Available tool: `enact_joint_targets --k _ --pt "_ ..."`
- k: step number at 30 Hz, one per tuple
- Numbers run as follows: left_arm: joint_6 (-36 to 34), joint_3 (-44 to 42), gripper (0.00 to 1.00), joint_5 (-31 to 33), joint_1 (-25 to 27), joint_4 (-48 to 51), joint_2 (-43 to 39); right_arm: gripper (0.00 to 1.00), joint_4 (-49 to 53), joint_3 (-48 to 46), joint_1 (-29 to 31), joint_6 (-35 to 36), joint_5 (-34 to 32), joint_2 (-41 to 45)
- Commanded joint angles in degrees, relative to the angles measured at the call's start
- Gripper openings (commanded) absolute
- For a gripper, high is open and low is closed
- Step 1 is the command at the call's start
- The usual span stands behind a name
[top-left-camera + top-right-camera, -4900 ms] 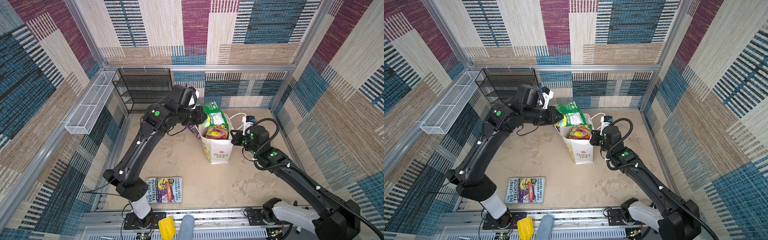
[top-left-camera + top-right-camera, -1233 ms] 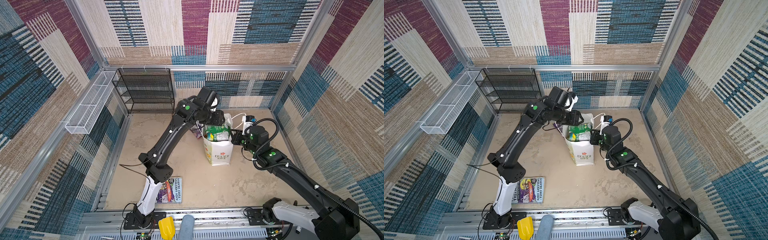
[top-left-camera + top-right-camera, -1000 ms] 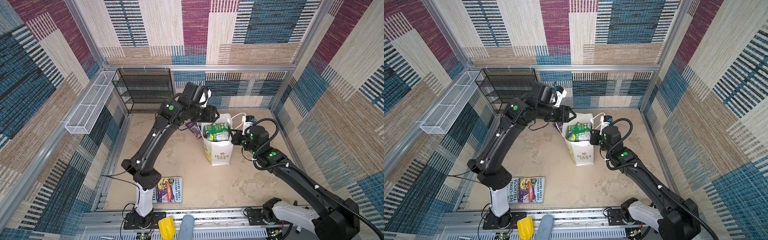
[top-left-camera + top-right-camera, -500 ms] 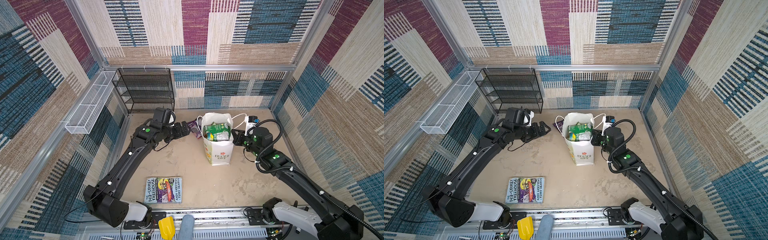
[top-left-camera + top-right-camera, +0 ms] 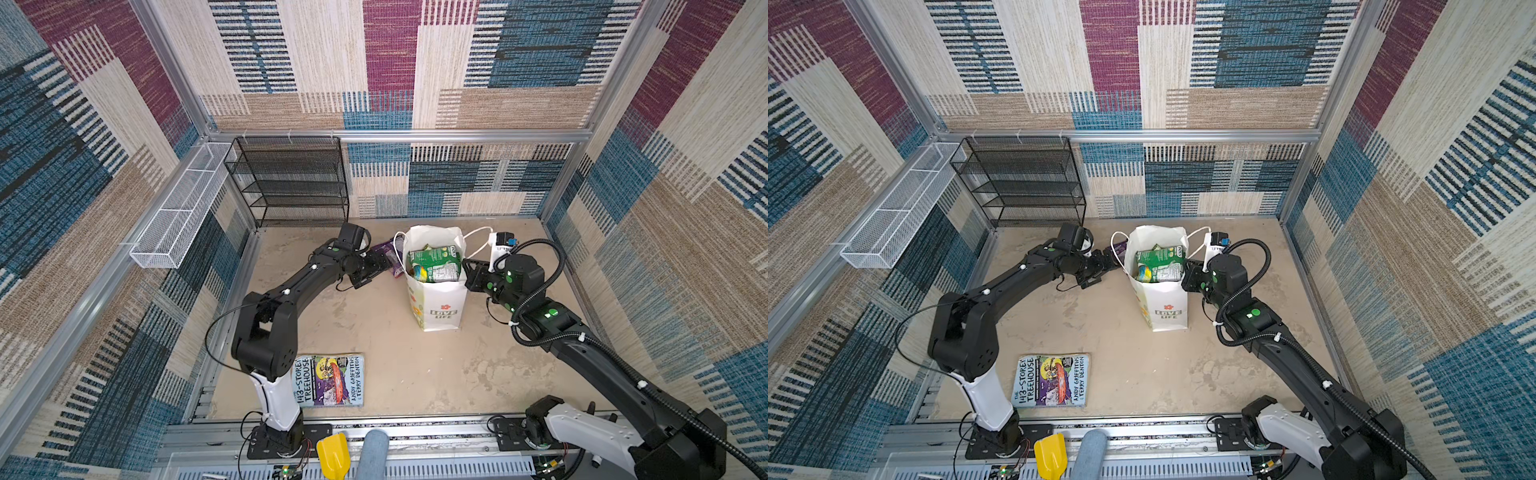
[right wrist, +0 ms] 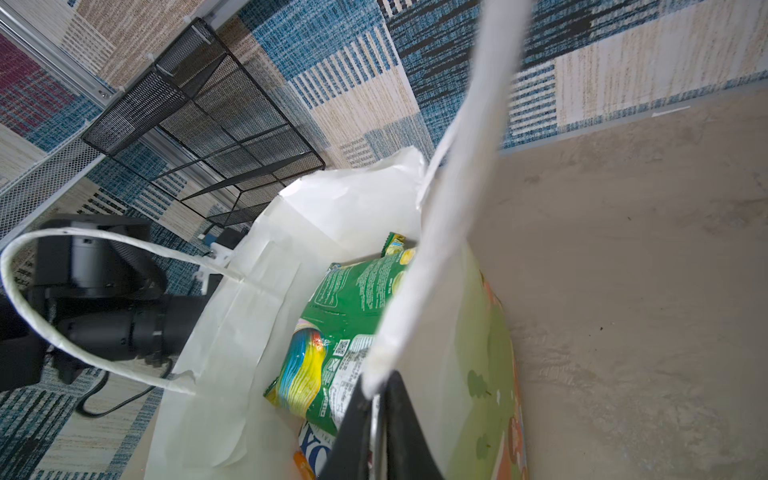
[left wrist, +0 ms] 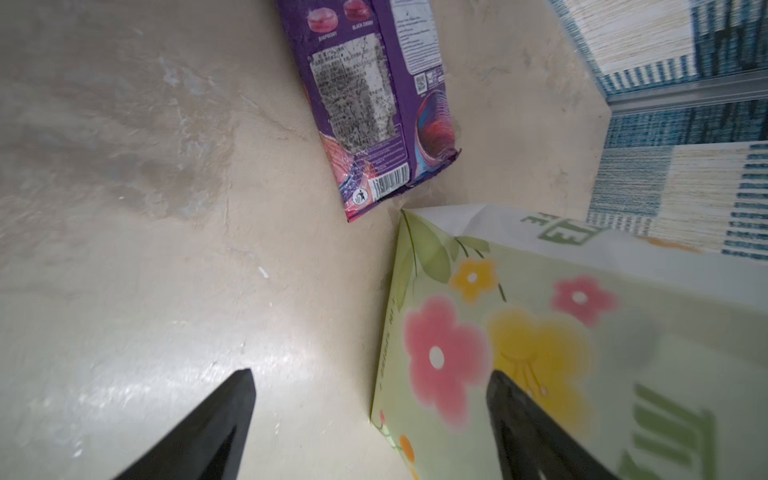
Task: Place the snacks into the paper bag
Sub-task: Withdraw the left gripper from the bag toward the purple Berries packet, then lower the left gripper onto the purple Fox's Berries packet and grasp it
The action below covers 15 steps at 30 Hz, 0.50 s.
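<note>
The white paper bag (image 5: 438, 305) (image 5: 1165, 307) stands upright mid-floor, with a green snack (image 5: 434, 262) (image 5: 1160, 262) on top of other packets in its mouth. My right gripper (image 5: 468, 267) (image 6: 376, 386) is shut on the bag's right rim, one finger inside. The right wrist view shows the green snack (image 6: 353, 307) against the bag's inner wall (image 6: 249, 316). A purple snack (image 5: 387, 253) (image 7: 374, 104) lies flat on the floor by the bag's far left corner. My left gripper (image 5: 380, 266) (image 7: 370, 373) hangs open and empty low beside the bag's flowered left side (image 7: 582, 332), short of the purple snack.
A paperback book (image 5: 328, 380) lies near the front edge. A black wire shelf (image 5: 291, 183) stands at the back left, and a white mesh basket (image 5: 178, 208) hangs on the left wall. The bag's cord handles (image 6: 83, 353) loop outward. Bare floor lies between book and bag.
My left gripper has let the green snack go into the bag, opened, pulled out of the bag's mouth and swung down to its left. The right gripper has kept its hold on the rim.
</note>
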<state>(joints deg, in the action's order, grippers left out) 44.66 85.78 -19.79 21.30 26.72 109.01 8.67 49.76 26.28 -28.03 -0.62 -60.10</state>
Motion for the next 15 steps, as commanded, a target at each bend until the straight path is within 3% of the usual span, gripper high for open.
enact_joint_targets --k 1,9,15 --pt "-3.8 7.6 0.89 0.8 -0.5 1.3 6.3 0.11 -1.5 0.2 0.0 0.5 0.4 -0.3" --pt "-11.8 22.7 0.92 3.8 -2.7 4.3 20.3 0.12 -1.6 0.2 0.0 0.6 1.0 -0.5" --pt "-17.5 36.8 0.93 1.4 -4.8 9.5 30.7 0.12 -2.0 0.1 0.0 0.6 1.5 -1.1"
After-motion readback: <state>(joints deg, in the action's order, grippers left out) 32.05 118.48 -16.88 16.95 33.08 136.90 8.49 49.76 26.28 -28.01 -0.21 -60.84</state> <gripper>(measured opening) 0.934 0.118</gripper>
